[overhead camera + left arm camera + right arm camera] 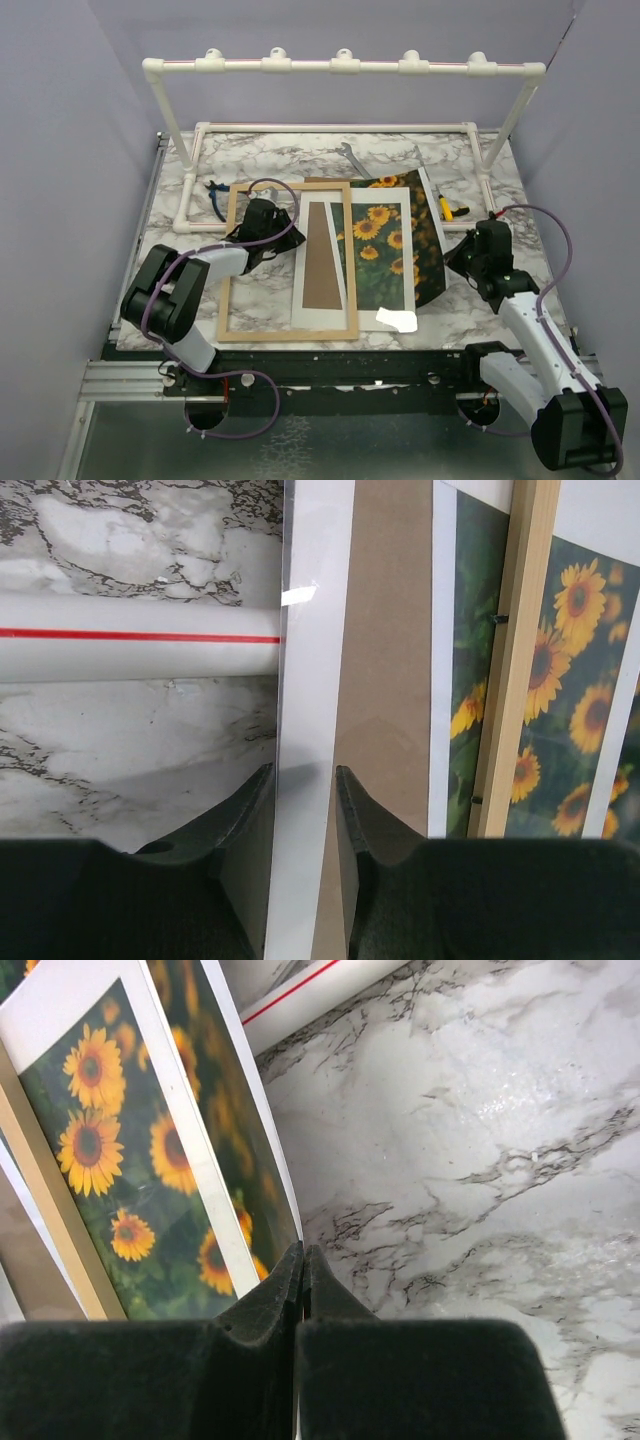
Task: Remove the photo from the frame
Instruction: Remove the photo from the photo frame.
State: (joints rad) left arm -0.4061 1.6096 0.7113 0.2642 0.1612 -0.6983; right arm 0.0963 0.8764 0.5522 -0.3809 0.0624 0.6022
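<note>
The frame [229,260], thin light wood, lies flat on the marble table. Partly inside it lie a white sheet [305,680] and a brown backing board [320,260], reaching past its right side. My left gripper [303,772] is over the frame's upper left, its jaws apart on either side of the white sheet's edge. The photo [375,240] of yellow sunflowers reaches past the frame's right edge [50,1220], partly under a white mat [190,1160]. Its dark glossy right part [235,1150] runs to my right gripper [302,1250], which is shut on that edge.
A white PVC pipe rack [340,65] spans the back, and its base pipes [140,637] lie on the table. Blue-handled pliers [215,195] lie at the left, a yellow-handled tool [447,207] at the right. The table's front edge is just below the frame.
</note>
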